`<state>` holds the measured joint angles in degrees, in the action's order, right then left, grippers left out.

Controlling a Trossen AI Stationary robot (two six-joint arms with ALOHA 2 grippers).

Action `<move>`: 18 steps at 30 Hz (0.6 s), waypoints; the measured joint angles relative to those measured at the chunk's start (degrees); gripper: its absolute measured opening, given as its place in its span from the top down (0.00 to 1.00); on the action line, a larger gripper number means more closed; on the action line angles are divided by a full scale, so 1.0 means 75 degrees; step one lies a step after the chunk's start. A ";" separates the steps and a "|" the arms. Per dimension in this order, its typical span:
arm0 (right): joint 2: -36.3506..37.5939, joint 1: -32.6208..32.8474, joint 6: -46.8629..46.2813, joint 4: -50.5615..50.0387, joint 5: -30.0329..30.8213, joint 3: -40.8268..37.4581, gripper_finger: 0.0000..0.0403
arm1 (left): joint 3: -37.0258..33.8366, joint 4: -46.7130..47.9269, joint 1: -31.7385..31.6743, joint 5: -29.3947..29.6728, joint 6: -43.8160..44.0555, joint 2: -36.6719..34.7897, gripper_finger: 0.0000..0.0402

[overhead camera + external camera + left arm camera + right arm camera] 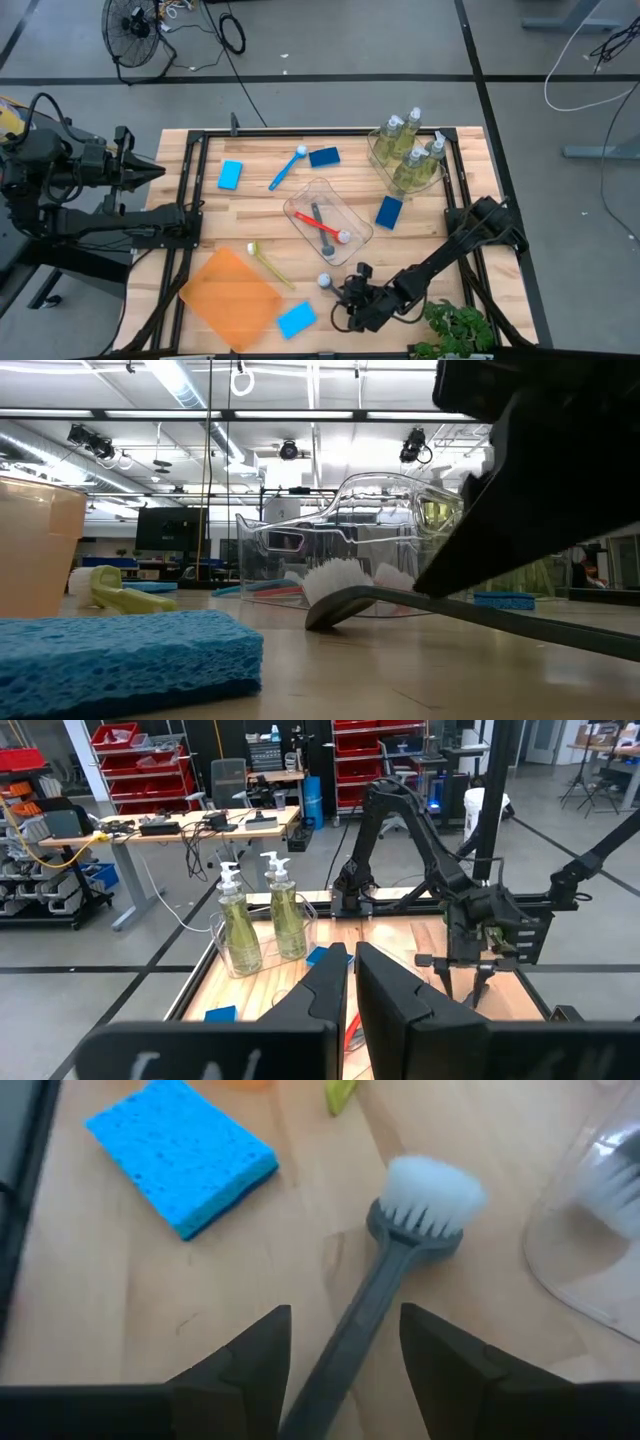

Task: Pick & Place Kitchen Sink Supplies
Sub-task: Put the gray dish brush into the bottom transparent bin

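A grey brush (325, 281) with white bristles (430, 1185) lies on the table near the front edge, bristles up in the low view. My right gripper (345, 1315) is open and low over it. Its fingers stand on either side of the handle (365, 1305), and no touch shows. A blue sponge (180, 1155) lies flat just beside the brush. A clear tub (328, 220) at mid-table holds a red brush and a grey one. My left gripper (150, 170) waits shut, raised over the table's left edge.
An orange tray (232, 298) lies at the front left, a yellow-green brush (268, 262) beside it. A blue brush (287, 168) and three more sponges (230, 175) (324, 156) (389, 211) lie farther back. Soap bottles (408, 150) stand in a clear tub at the back right. A plant (460, 330) is at the front right.
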<state>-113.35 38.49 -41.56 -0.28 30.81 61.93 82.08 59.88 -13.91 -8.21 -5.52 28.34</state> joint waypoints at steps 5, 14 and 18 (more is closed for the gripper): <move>-0.0141 -0.0086 -0.0009 0.0013 0.0028 0.0000 0.53 | 0.0000 0.0003 0.0000 0.0002 0.0000 0.0000 0.93; -0.0176 -0.0259 -0.0162 0.0094 -0.0049 0.0000 0.53 | 0.0000 0.0002 -0.0001 0.0001 0.0000 0.0000 0.93; -0.0219 -0.0343 -0.0380 0.0130 -0.0254 0.0000 0.53 | 0.0000 0.0000 0.0002 0.0000 0.0002 0.0000 0.93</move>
<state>-114.99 35.92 -44.41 0.70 28.91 61.93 82.08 59.88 -13.89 -8.21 -5.50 28.34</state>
